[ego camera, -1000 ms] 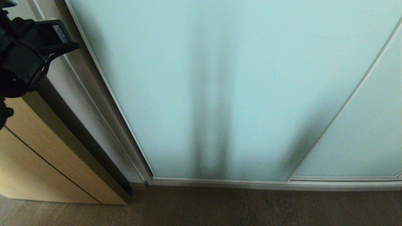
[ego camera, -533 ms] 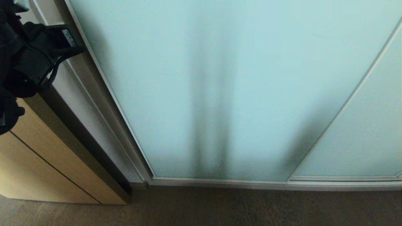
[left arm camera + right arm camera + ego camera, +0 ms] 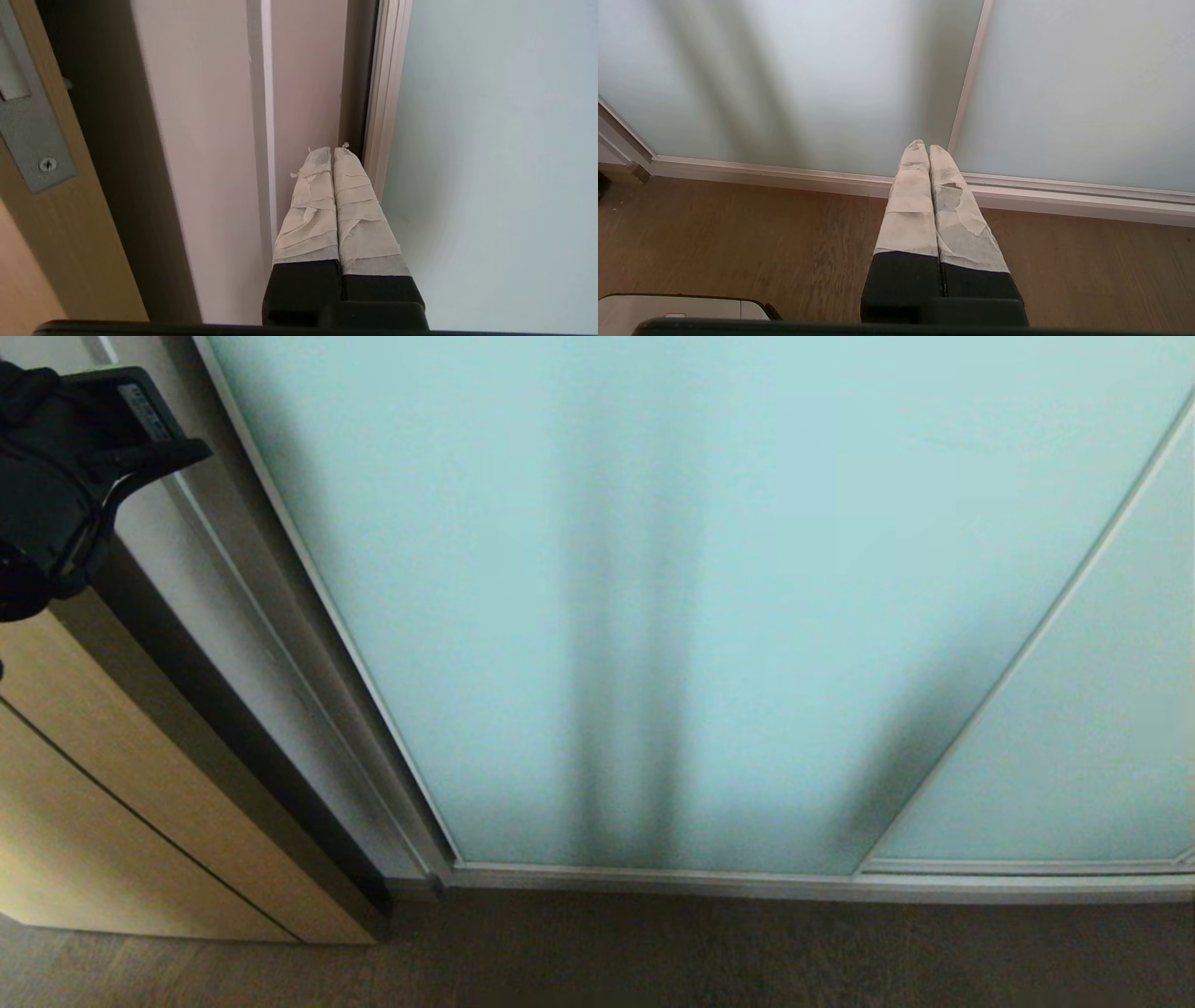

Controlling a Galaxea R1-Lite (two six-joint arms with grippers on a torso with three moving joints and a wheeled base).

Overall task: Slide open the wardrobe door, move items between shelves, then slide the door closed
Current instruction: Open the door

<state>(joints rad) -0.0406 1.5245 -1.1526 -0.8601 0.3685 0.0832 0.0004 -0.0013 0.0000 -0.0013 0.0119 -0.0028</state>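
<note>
I am at the first step, getting the sliding wardrobe door (image 3: 597, 616) open; it stands fully shut in front of me, its frosted aqua panel filling most of the head view down to the bottom track at the floor (image 3: 653, 952). My left claw (image 3: 337, 154) is raised at the door's left edge, its taped fingers (image 3: 310, 210) pressed together with nothing between them, the tips just beside the silver door frame (image 3: 385, 93) and in front of the pale side panel (image 3: 210, 140) next to it. My right claw (image 3: 923, 145) hangs parked low, fingers likewise pressed together and empty, pointing toward the door's bottom rail. No shelves or items can be seen behind the glass. Next, I judge, the left fingertips must catch that frame edge and push the door sideways to my right along its track.
</note>
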